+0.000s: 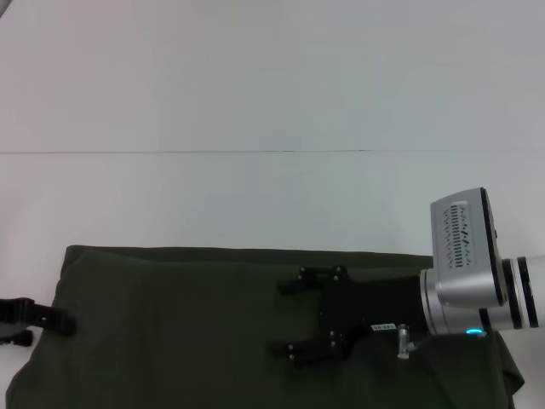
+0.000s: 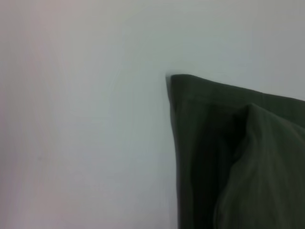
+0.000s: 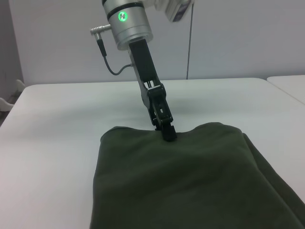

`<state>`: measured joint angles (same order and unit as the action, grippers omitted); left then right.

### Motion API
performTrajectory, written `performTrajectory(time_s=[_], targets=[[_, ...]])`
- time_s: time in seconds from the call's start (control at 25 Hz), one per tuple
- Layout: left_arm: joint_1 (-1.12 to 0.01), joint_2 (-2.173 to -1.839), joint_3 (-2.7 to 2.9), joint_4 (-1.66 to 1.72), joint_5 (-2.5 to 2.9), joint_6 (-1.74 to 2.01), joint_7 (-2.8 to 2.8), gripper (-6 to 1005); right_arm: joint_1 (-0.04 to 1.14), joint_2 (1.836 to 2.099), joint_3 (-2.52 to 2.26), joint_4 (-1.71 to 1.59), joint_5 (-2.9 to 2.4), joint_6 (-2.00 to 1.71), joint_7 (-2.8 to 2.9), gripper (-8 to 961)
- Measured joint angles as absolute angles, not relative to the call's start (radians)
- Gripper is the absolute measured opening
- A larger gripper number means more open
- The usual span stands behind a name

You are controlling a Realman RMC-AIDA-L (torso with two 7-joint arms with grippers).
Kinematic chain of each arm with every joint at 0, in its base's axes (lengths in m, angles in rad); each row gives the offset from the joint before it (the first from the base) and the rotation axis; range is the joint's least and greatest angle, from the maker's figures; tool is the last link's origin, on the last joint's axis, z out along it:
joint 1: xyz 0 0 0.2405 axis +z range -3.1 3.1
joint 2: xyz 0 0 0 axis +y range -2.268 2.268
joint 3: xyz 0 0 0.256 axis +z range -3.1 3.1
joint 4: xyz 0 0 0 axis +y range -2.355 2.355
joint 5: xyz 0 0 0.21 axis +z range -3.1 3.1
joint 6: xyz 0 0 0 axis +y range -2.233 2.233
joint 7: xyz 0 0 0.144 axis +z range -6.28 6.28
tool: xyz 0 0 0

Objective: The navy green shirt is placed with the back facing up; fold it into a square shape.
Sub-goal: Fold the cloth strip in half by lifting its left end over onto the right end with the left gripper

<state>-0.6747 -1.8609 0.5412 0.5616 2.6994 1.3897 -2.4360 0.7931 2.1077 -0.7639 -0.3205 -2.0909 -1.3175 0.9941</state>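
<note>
the right gripper [image 1: 291,317] hovers spread wide over the shirt [image 1: 187,332], holding nothing; the left gripper [image 3: 169,135] is open low beside its edge, also holding nothing.

Place: a robot test room or lab, as far as I could judge. Evidence, listed:
- A broad, plain white table [image 1: 255,196] filled my head view, with one thin seam line across the upper half of the frame.
- In my right wrist view, a bare pale wall [image 3: 238,38] stood behind the table in the upper part of the frame.
- A second white tabletop's corner [image 3: 290,86] showed at the right edge of that frame.
- No household furnishing appeared.
</note>
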Motion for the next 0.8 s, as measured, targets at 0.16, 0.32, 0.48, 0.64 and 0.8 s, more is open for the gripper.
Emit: performTrajectory(time_s=[0.16,0.32,0.48,0.64,0.8], targets=[[-0.683,-1.861,0.542,0.545,2.694,1.393,-2.436,877,0.793,2.108,-0.764,-0.321,-2.091,-1.317,0.994,908],[-0.694,-1.868,0.542,0.532,2.690,1.393,-2.436,877,0.793,2.108,-0.764,-0.321,-2.091,-1.317,0.995,908],[-0.710,-1.888,0.537,0.525,2.687,1.393,-2.435,877,0.793,2.108,-0.764,-0.321,-2.091,-1.318,0.996,908],[-0.721,-1.909,0.535,0.521,2.666,1.394,-2.435,876,0.793,2.108,-0.764,-0.321,-2.091,-1.318,0.996,908],[-0.734,-1.918,0.539,0.503,2.651,1.398,-2.438,876,0.795,2.108,-0.764,-0.320,-2.091,-1.317,0.996,908]])
